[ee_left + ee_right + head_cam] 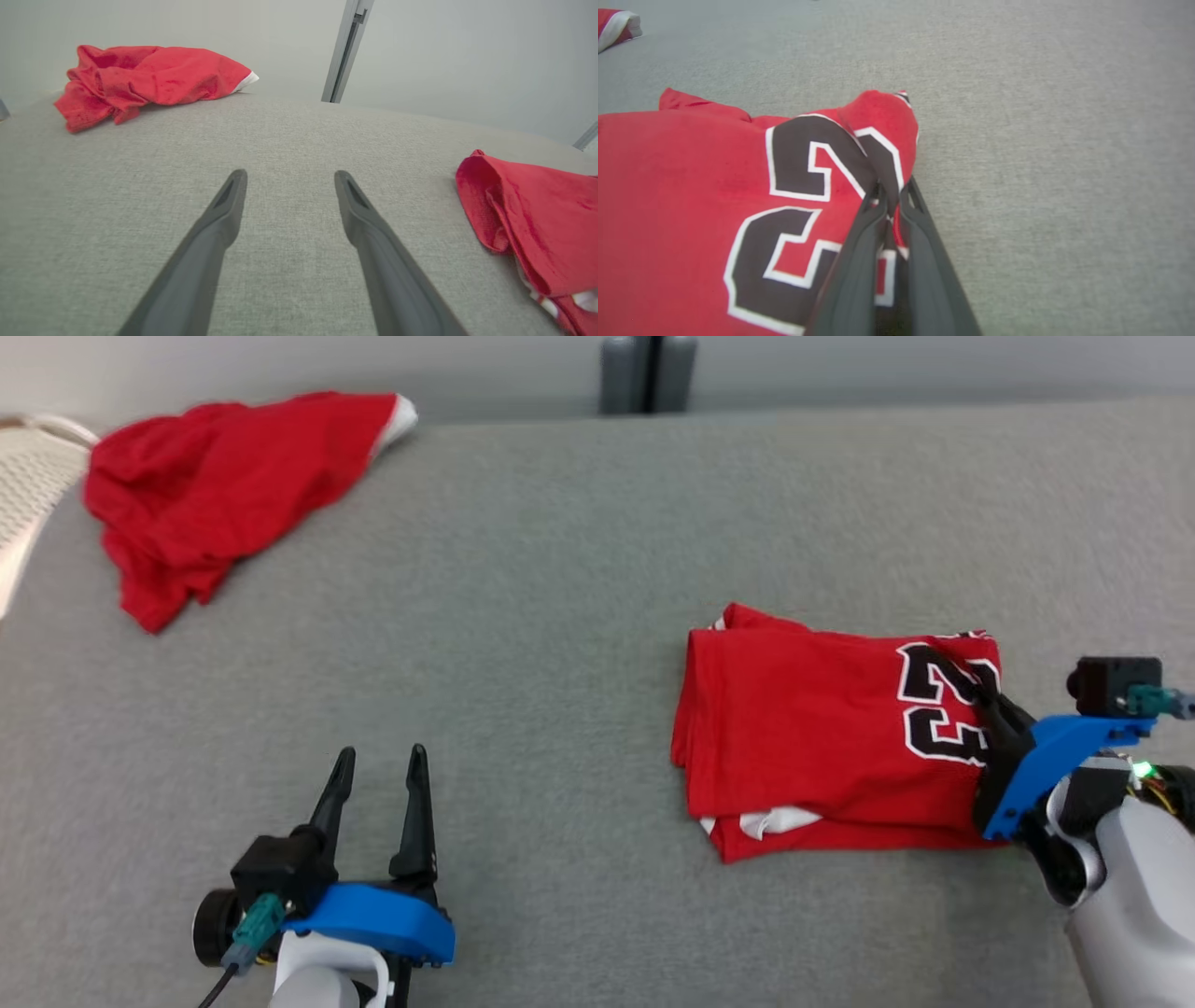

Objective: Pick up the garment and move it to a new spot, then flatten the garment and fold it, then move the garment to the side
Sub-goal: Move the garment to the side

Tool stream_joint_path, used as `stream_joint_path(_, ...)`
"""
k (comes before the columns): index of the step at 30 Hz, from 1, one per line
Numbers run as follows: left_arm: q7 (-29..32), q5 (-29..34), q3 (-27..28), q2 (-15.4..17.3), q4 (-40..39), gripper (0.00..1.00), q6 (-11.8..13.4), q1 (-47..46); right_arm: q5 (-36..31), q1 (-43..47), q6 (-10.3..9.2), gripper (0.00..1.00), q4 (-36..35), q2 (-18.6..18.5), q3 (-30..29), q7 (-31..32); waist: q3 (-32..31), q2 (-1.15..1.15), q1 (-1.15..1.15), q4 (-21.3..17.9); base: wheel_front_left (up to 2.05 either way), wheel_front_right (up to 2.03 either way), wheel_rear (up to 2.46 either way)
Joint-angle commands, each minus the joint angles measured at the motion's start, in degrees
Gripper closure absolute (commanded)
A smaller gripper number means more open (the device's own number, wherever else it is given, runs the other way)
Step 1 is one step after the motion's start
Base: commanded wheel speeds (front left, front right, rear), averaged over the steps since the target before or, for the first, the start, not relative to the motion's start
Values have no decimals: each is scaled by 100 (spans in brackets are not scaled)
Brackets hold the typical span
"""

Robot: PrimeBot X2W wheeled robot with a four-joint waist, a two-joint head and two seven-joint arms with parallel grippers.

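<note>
A folded red garment (803,737) with black and white numbers lies on the grey surface at the right. My right gripper (980,686) is shut on its right edge; in the right wrist view the two dark fingers (866,233) pinch a raised fold of the garment (691,196) between them (893,189). My left gripper (378,761) rests at the lower left, open, with nothing between its fingers (219,210). From the left wrist the garment's left edge (528,224) appears at the right, well apart from that gripper (289,175).
A second, crumpled red garment (224,485) lies at the far left corner, also in the left wrist view (145,77). A pale woven object (28,485) sits at the left edge. A grey post (647,373) stands behind the grey surface (541,616).
</note>
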Motion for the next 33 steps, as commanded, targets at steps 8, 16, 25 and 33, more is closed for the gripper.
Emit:
stream_joint_path(8, 16, 162, -94, 113, -31, 0, -64, -319, 28, -318, 0, 100, -63, -173, -315, -235, 265, -1, 0, -1384, 0, 0, 0)
stream_joint_path(16, 154, 217, -139, 253, -143, 0, -51, -488, -8, -473, 0, 100, 14, -7, -247, -439, 399, -1, 0, -1987, 0, 0, 0)
stream_joint_path(25, 250, 236, -179, 355, -356, 0, 9, -495, -98, -857, 0, 100, 286, -37, -141, -640, 440, -1, 0, -1745, 0, 0, 0)
stream_joint_path(33, 281, 222, -199, 411, -566, 0, 52, -425, -416, -1515, 0, 100, 723, -615, -152, -589, 490, -1, 0, -1284, 0, 0, 0)
